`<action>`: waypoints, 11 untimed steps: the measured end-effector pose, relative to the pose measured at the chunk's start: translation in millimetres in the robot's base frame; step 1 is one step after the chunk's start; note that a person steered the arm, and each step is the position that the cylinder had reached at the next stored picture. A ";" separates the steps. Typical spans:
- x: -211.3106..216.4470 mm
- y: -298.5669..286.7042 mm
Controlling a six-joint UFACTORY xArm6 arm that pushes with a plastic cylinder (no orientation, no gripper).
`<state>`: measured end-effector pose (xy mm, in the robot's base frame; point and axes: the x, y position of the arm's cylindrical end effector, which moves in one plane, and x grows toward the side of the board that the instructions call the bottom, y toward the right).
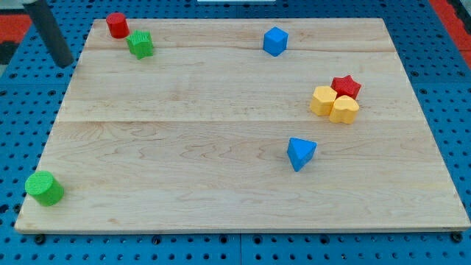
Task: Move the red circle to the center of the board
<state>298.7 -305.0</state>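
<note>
Currently, the red circle, a short upright red plastic cylinder [116, 24], stands in the far-left corner of the light wooden board [221, 147], at the view's top left.

I read its flat round top as facing up, so its axis is vertical and it shows no heading or long side along the board. It sits close to the board's top and left edges, with a green star-shaped block [140, 45] just beside it on its lower right; I cannot tell whether they touch. Toward the centre the wood lies open, bounded by a blue cube [274, 40], a blue wedge [300, 153], and a cluster of red star [346, 86], yellow hexagon [322, 100] and yellow heart [344, 109]. A green cylinder [45, 188] occupies the bottom-left corner. My tip [64, 63] is a plain rod end with nothing to open or close; it stands off the board's left edge, left of and below the red circle, clear of every block.
</note>
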 end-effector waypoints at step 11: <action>-11.9 267.9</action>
